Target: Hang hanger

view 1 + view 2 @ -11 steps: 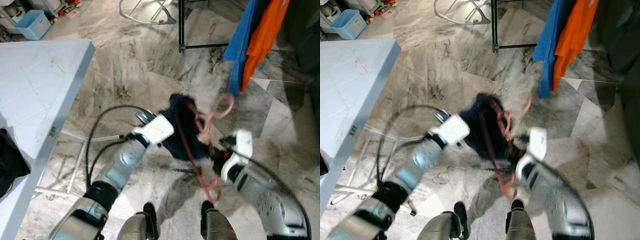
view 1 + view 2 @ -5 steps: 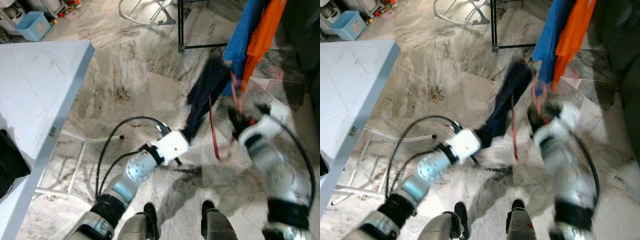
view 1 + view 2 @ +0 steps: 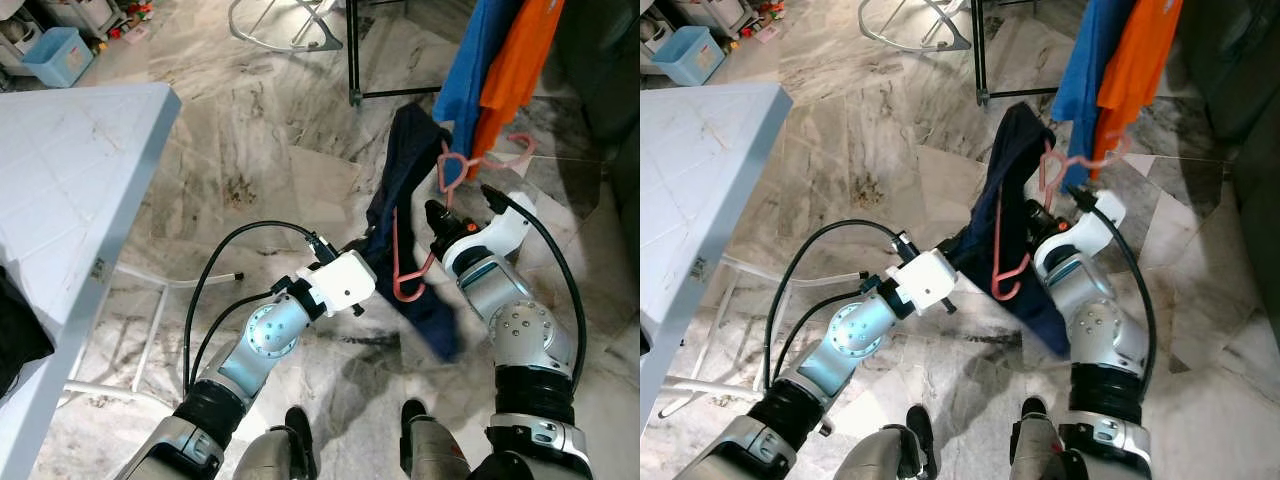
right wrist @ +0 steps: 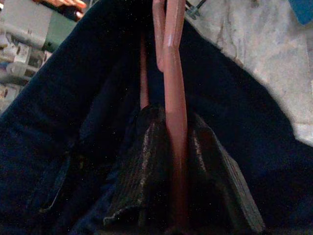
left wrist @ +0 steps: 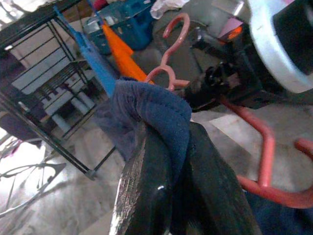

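Holding the load up between both arms, I judge this roughly half done: the pink plastic hanger (image 3: 432,225) is lifted with the dark navy fabric garment (image 3: 400,215) draped on it, but its hook is not yet on any rail. My right gripper (image 4: 175,147) is clamped on the hanger's thin, smooth bar, fingers pressed to both sides. My left gripper (image 5: 168,161) is closed tight on a fold of the soft, slightly fuzzy cloth. Just beyond hang a bright blue cloth (image 3: 472,70) and an orange cloth (image 3: 520,60) by the black metal rack (image 3: 353,60), over glossy grey marble floor (image 3: 260,130). What remains is raising the hook onto the rack, then letting go.
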